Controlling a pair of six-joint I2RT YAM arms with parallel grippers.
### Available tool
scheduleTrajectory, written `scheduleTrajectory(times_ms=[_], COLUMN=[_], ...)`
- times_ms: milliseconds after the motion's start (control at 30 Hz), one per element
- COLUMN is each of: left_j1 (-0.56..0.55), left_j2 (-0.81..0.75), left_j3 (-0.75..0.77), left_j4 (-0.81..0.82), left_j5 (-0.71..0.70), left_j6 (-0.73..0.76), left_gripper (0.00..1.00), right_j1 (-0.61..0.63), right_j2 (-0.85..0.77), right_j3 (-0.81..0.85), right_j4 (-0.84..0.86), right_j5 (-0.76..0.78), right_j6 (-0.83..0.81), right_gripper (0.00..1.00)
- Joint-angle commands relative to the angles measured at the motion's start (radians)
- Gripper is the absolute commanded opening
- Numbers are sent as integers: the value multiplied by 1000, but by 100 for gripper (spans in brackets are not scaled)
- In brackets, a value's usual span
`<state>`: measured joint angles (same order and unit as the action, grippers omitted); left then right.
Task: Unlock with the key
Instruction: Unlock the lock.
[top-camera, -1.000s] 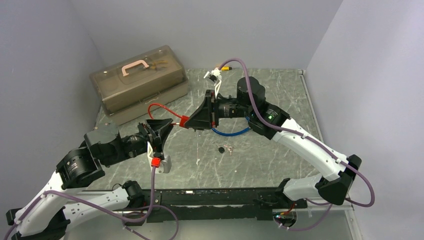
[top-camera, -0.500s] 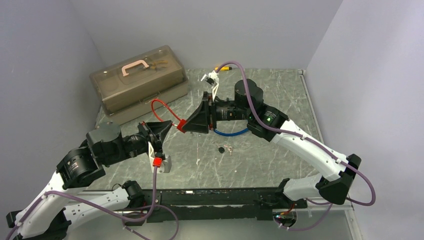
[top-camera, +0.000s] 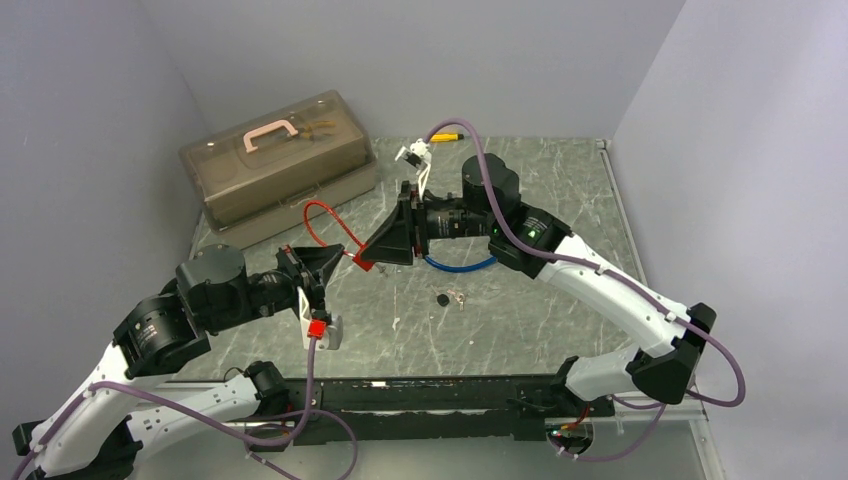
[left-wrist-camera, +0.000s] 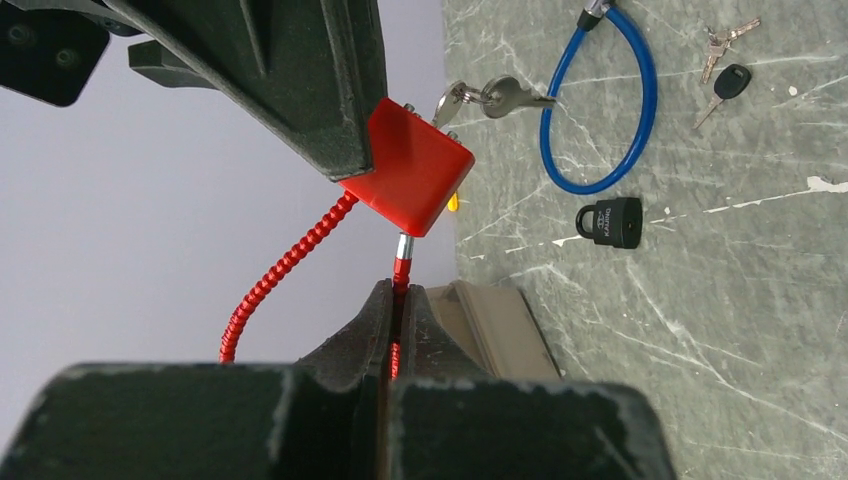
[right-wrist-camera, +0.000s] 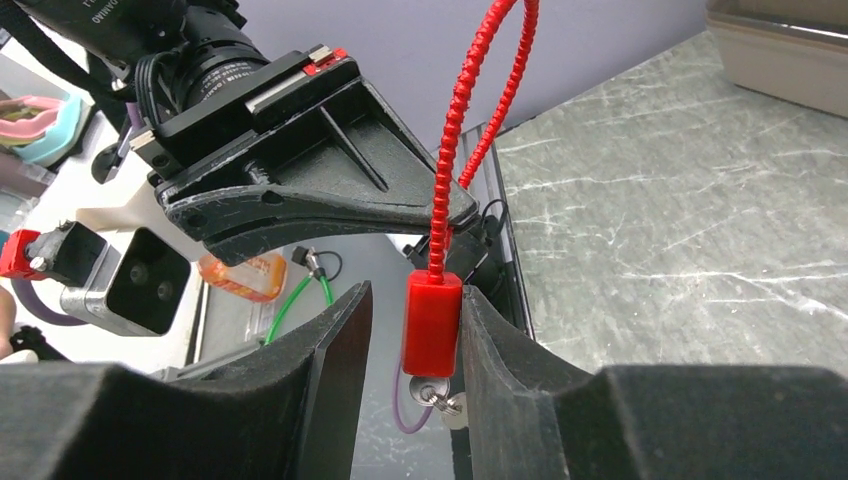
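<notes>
A red cable lock hangs in the air between both grippers. Its red body (top-camera: 363, 263) shows in the left wrist view (left-wrist-camera: 408, 167) and the right wrist view (right-wrist-camera: 432, 310). A silver key (left-wrist-camera: 505, 97) on a ring sits in its keyhole and also shows in the right wrist view (right-wrist-camera: 440, 392). My left gripper (top-camera: 338, 254) (left-wrist-camera: 398, 292) is shut on the red cable (left-wrist-camera: 285, 262) just beside the body. My right gripper (top-camera: 374, 256) (right-wrist-camera: 416, 290) is open around the body, which touches one finger with a gap to the other.
On the table lie a blue cable lock (top-camera: 462, 266) (left-wrist-camera: 600, 100), a small black padlock (top-camera: 442, 299) (left-wrist-camera: 608, 221) and loose keys (top-camera: 460, 298) (left-wrist-camera: 725, 60). A tan toolbox (top-camera: 278, 160) with a pink handle stands at the back left.
My right gripper has barely moved. The cable loop has barely shifted. The left arm has barely moved.
</notes>
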<state>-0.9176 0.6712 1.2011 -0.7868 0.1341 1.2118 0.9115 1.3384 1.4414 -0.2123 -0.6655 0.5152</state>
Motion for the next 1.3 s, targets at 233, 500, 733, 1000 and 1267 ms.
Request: scheduleTrajectory(times_ms=[233, 500, 733, 1000, 1267], left_j1=[5, 4, 0, -53, -54], left_j2=[-10, -18, -8, 30, -17], left_j3=[10, 1, 14, 49, 14], left_j4=[84, 62, 68, 30, 32], left_j5=[-25, -20, -22, -23, -53], left_j6=[28, 69, 118, 228, 315], left_gripper=[0, 0, 0, 0, 0], right_j1=[32, 33, 56, 179, 181], right_j2=[66, 62, 96, 190, 166], right_j3=[82, 108, 127, 76, -9], right_j4=[-44, -85, -146, -153, -294], right_j5=[-59, -25, -67, -81, -103], right_j6=[-12, -53, -78, -67, -125], right_gripper=[39, 0, 0, 0, 0])
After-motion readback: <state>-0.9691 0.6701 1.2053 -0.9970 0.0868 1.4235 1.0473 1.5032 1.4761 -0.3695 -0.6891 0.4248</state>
